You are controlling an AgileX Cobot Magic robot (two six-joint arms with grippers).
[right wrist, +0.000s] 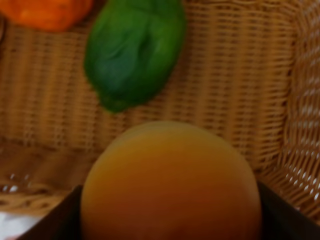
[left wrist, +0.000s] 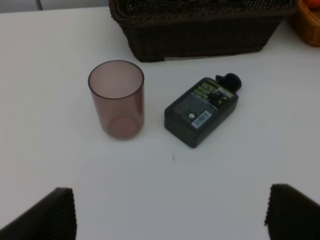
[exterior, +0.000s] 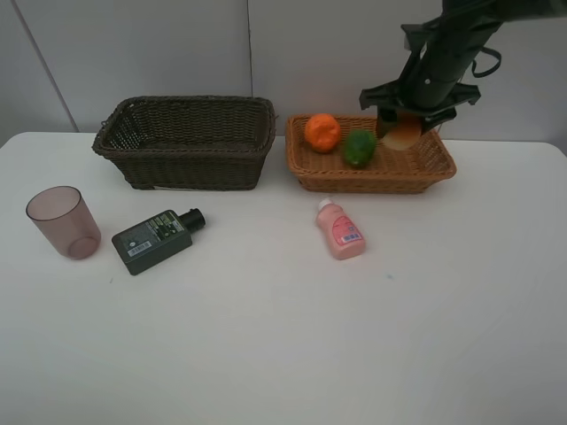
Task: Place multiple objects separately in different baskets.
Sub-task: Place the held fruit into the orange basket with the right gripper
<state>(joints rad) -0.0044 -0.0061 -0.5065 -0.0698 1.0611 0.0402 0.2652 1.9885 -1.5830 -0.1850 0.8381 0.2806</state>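
My right claw (exterior: 406, 124) is pinching the peach-coloured fruit (exterior: 403, 135), jaws drawn in against its sides, and holds it inside the tan basket (exterior: 372, 180), at the end of that basket away from the dark basket (exterior: 186, 164); whether the fruit touches the weave I cannot tell. The lime (exterior: 359, 148) lies in the tan basket just beside the fruit, near the basket's middle, and the tangerine (exterior: 322, 132) sits in the same basket just past the lime, at the end nearest the dark basket. The pink bottle (exterior: 340, 230) lies flat on the table (exterior: 283, 336) near the tan basket's front wall, cap toward it. The dark basket stands just beside the tan basket, a narrow gap between them. The green bottle (exterior: 152, 239) lies flat, well apart from the tan basket, in front of the dark one, and the cup (exterior: 64, 221) stands upright farther out again. My left claw (left wrist: 170, 215) is spread wide and holds nothing, above bare table well away from the tan basket, cup and green bottle ahead of it
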